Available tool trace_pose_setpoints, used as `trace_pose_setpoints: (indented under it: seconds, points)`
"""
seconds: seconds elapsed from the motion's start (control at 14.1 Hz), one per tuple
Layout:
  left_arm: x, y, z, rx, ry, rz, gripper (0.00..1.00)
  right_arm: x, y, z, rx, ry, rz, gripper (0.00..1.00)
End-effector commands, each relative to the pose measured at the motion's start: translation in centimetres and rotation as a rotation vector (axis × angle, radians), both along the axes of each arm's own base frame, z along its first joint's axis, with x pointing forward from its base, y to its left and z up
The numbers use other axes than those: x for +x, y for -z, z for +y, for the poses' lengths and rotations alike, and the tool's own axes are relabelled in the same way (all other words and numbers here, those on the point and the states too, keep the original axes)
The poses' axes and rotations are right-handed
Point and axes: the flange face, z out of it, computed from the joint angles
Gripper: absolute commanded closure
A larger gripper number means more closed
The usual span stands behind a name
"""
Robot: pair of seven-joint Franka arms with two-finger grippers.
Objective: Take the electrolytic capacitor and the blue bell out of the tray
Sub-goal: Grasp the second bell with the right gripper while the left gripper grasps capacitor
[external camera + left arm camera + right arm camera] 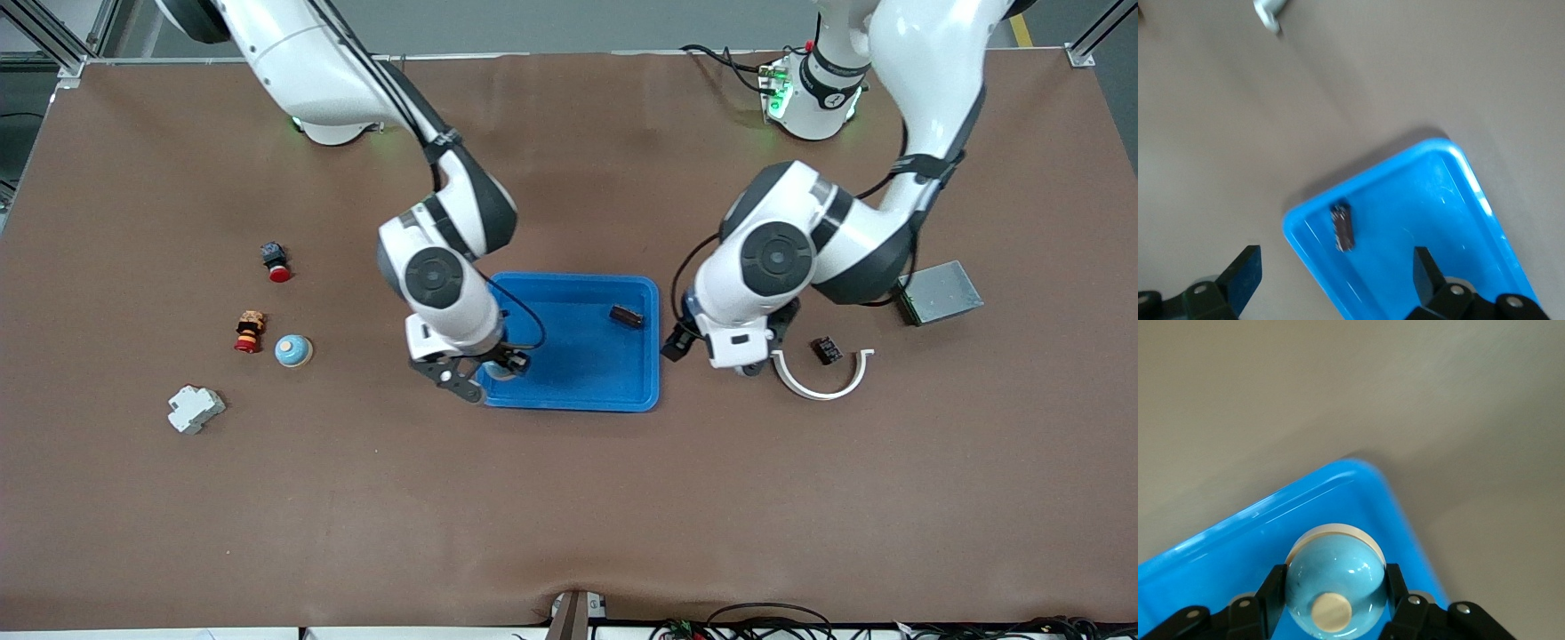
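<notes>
My right gripper (487,369) is shut on a light blue bell (1333,581) with a cream button. It holds the bell over the corner of the blue tray (578,396) that lies nearest the front camera, toward the right arm's end. I cannot tell whether the bell touches the tray floor. The capacitor (627,316), a short dark cylinder, lies in the tray near the rim at the left arm's end. My left gripper (1336,270) is open over that rim with nothing between its fingers, and the capacitor (1343,227) is just ahead of it.
A second light blue bell (292,350) sits toward the right arm's end, with a red-and-yellow part (250,332), a red push button (276,262) and a white breaker (196,409). Near the left arm lie a white half-ring (822,378), a small dark part (826,349) and a grey box (940,292).
</notes>
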Motion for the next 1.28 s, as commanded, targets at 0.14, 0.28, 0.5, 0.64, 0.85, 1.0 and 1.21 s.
trace_pose_setpoints:
  seconds: [0.14,0.28,0.5,0.64,0.85,1.0,1.21]
  points:
    - [-0.5,3.5,-4.9,-0.038,-0.136,-0.028,0.0,-3.6,0.5,-12.4,0.004,-0.172,0.012,1.0]
    - [-0.5,5.9,-5.4,0.009,-0.189,-0.061,0.0,-4.6,2.0,-15.6,-0.003,-0.234,0.006,1.0]
    - [-0.7,9.1,-5.7,0.043,-0.188,-0.068,0.0,-5.0,4.3,-20.1,-0.003,-0.294,-0.029,1.0]
    - [-0.9,11.1,-5.6,0.072,-0.183,-0.063,0.0,-5.3,5.5,-23.2,-0.007,-0.337,-0.047,1.0]
    - [-2.2,13.4,-7.0,0.096,-0.15,-0.05,0.0,-5.4,6.4,-26.1,-0.009,-0.377,-0.052,1.0]
    - [-2.6,14.7,-7.1,0.107,-0.138,-0.037,0.0,-5.3,6.7,-27.8,-0.01,-0.397,-0.053,1.0]
    - [-3.2,15.1,-7.8,0.111,-0.136,-0.031,0.0,-4.9,6.9,-29.3,-0.013,-0.403,-0.07,1.0]
